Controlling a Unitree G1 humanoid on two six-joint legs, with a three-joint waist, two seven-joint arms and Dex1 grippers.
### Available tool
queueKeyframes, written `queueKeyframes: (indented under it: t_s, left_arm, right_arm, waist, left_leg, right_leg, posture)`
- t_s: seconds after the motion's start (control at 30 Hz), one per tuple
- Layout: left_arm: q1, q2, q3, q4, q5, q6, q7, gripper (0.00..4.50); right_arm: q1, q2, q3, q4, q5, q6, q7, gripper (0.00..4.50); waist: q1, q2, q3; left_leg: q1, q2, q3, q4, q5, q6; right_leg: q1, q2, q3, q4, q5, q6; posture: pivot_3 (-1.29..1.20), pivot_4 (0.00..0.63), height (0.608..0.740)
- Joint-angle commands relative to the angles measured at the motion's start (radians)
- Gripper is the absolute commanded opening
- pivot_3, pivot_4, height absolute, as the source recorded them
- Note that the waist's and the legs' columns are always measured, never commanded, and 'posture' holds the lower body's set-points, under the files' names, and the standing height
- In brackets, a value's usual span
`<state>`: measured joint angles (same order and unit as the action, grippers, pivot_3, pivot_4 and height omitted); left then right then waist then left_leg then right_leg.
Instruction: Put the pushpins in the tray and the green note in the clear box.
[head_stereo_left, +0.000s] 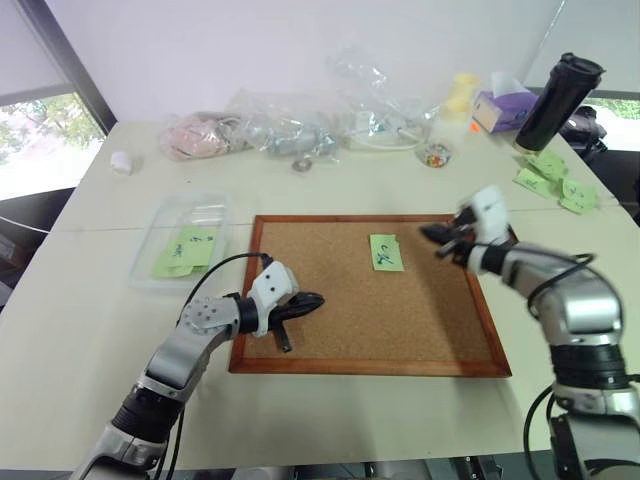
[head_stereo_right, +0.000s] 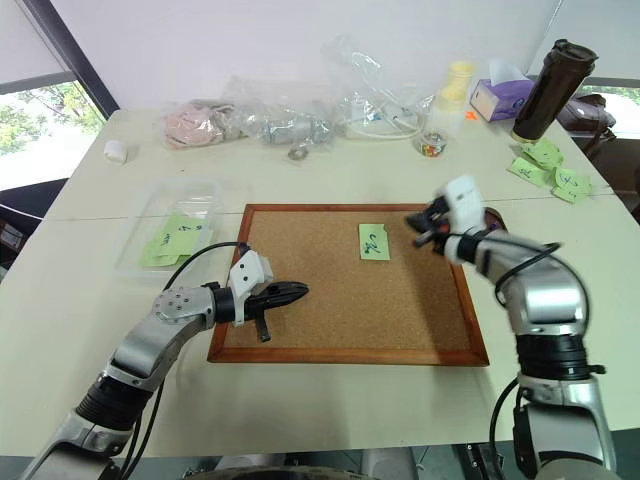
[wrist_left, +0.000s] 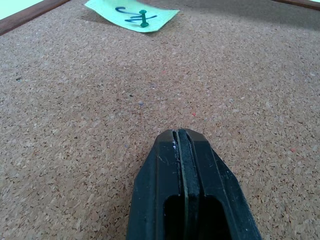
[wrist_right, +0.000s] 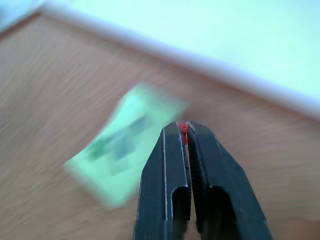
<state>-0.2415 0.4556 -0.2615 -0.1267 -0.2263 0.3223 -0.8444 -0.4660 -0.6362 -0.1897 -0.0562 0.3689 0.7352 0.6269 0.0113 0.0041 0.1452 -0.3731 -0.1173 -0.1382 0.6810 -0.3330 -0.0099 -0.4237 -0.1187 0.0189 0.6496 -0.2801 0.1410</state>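
Observation:
The green note (head_stereo_left: 386, 252) lies on the upper middle of the wood-framed corkboard (head_stereo_left: 370, 366), held down by a green pushpin (wrist_left: 143, 17). My right gripper (head_stereo_right: 415, 225) hovers above the board's right edge, to the right of the note, shut on a red pushpin (wrist_right: 183, 128) whose head peeks out between the fingertips. Behind that wrist, a sliver of the dark brown tray (head_stereo_right: 495, 217) shows. My left gripper (head_stereo_left: 315, 299) is shut and empty, low over the board's left part. The clear box (head_stereo_left: 150, 215) sits left of the board with green notes inside.
Wrinkly clear bags (head_stereo_left: 290, 125) line the back of the table. A dark tumbler (head_stereo_left: 556, 100), a purple tissue box (head_stereo_left: 503, 108) and loose green notes (head_stereo_left: 555, 180) stand at the back right. A small jar of coloured bits (head_stereo_left: 437, 154) is near them.

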Motion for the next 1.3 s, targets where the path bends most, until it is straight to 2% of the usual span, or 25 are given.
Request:
queueKeyframes:
  t_s: [0.03,0.3,0.6,0.73,0.83,1.0,1.17,1.3]
  left_arm:
    - [0.021,0.009,-0.02,0.023,0.024,0.017,-0.003,0.0]
    - [0.021,0.002,-0.023,0.023,0.027,0.017,0.001,0.0]
    - [0.021,0.006,-0.026,0.025,0.031,0.011,-0.003,0.0]
    - [0.022,0.01,-0.023,0.024,0.031,0.011,-0.005,0.0]
    - [0.024,0.011,-0.023,0.023,0.031,0.01,-0.006,0.0]
    - [0.025,0.012,-0.024,0.021,0.031,0.012,-0.007,0.0]
    - [0.025,0.013,-0.022,0.019,0.031,0.013,-0.007,0.0]
    - [0.027,0.017,-0.018,0.015,0.029,0.017,-0.006,0.0]
  right_arm:
    - [0.007,-0.012,-0.046,0.002,0.014,0.002,-0.018,0.13]
    - [0.032,-0.062,-0.115,0.178,-0.041,-0.099,-0.063,0.13]
    - [0.032,-0.069,-0.115,0.296,-0.064,-0.175,-0.054,0.13]
    - [0.019,-0.07,-0.111,0.341,-0.08,-0.202,-0.065,1.23]
    - [0.013,-0.073,-0.111,0.362,-0.084,-0.219,-0.06,2.69]
    - [0.006,-0.078,-0.109,0.407,-0.096,-0.249,-0.057,2.69]
    - [0.004,-0.071,-0.114,0.366,-0.074,-0.239,-0.04,2.69]
    - [0.039,-0.06,-0.07,0.107,0.032,-0.12,0.059,2.69]
  waist:
    - [0.0,0.0,0.0]
    - [0.0,0.0,0.0]
    - [0.0,0.0,0.0]
    - [0.0,0.0,0.0]
    - [-0.001,0.0,0.0]
    - [-0.001,0.001,0.0]
    - [-0.001,0.001,0.0]
    - [-0.001,0.002,-0.001]
  left_leg:
    - [0.0,0.0,0.0,0.0,0.0,0.0]
    - [0.0,0.0,0.0,0.0,0.0,0.0]
    - [0.0,0.0,0.001,0.0,0.0,0.0]
    - [0.0,0.0,0.001,0.0,0.0,0.0]
    - [0.0,0.0,0.001,0.0,0.0,0.0]
    - [0.0,0.0,0.001,0.0,0.0,0.0]
    - [0.0,0.0,0.001,0.0,0.0,0.0]
    - [0.0,0.0,0.001,0.0,0.0,0.0]
  right_leg:
    - [0.0,0.0,0.0,0.0,0.0,0.0]
    - [0.0,0.0,0.0,0.0,0.0,0.0]
    - [0.0,0.0,0.0,0.0,0.0,0.0]
    - [0.0,0.0,0.0,0.0,0.0,0.0]
    - [0.0,0.0,0.0,0.0,0.0,0.0]
    - [0.0,0.0,0.0,0.0,0.0,0.0]
    - [0.0,0.0,0.0,0.0,0.0,0.0]
    - [0.0,0.0,0.0,0.0,0.0,0.0]
  posture:
    - [0.0,0.15,0.74]
    - [0.0,0.15,0.74]
    - [0.0,0.15,0.74]
    - [0.0,0.15,0.74]
    - [0.0,0.15,0.74]
    - [0.0,0.15,0.74]
    - [0.0,0.15,0.74]
    - [0.0,0.15,0.74]
